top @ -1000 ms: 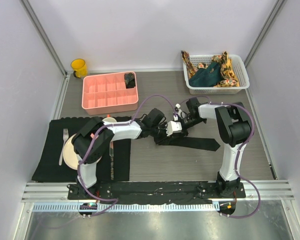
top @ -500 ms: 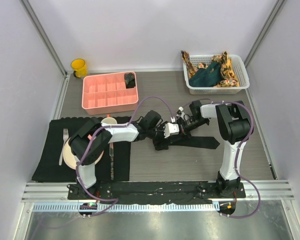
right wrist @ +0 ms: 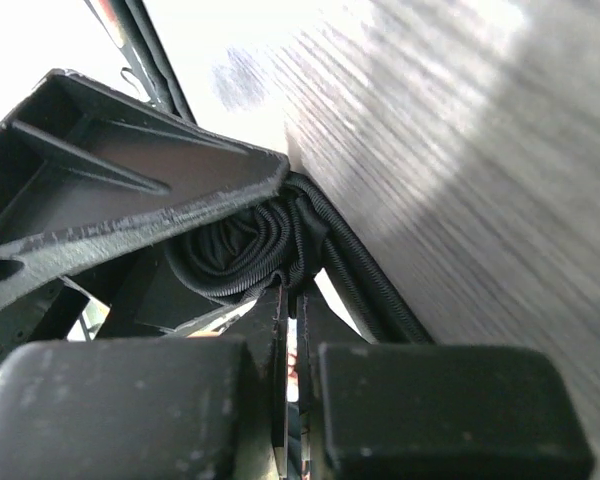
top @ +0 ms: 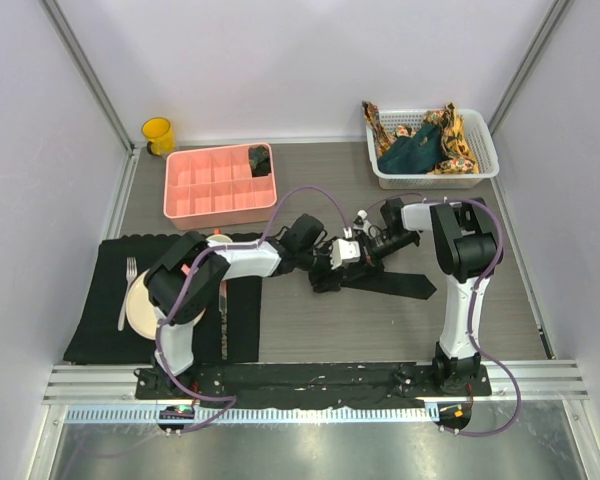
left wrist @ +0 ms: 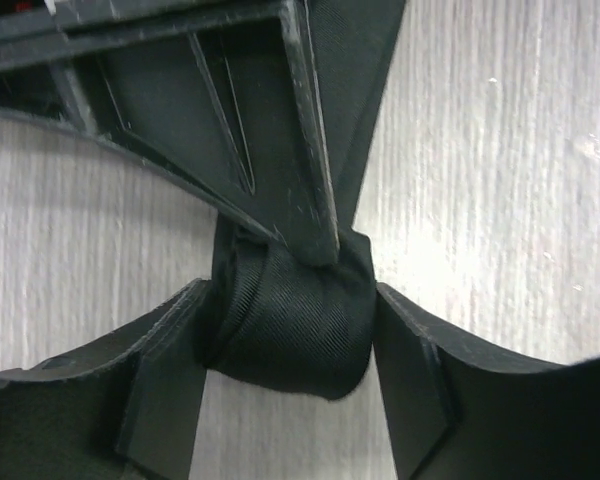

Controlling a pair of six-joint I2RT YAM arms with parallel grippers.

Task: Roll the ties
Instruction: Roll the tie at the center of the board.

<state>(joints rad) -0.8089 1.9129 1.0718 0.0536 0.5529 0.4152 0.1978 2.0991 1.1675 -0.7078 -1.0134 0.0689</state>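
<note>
The black tie (top: pixel 395 283) lies on the table (top: pixel 320 335), 1 end wound into a small roll (left wrist: pixel 292 325). The left gripper (left wrist: pixel 290 345) has that roll between its 2 fingers. The right gripper (right wrist: pixel 292 300) has its fingers pressed close together, right beside the roll.

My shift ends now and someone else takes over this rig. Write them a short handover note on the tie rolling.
Left gripper: closing around the rolled end of the black tie at mid-table.
Right gripper: jaws nearly shut at the roll's side.
Done: the black tie is partly rolled, with its tail lying flat toward the right. A dark bundle sits in the pink tray, possibly a finished roll.
To do: finish this roll, then roll the teal tie and patterned ties in the white basket.
</note>
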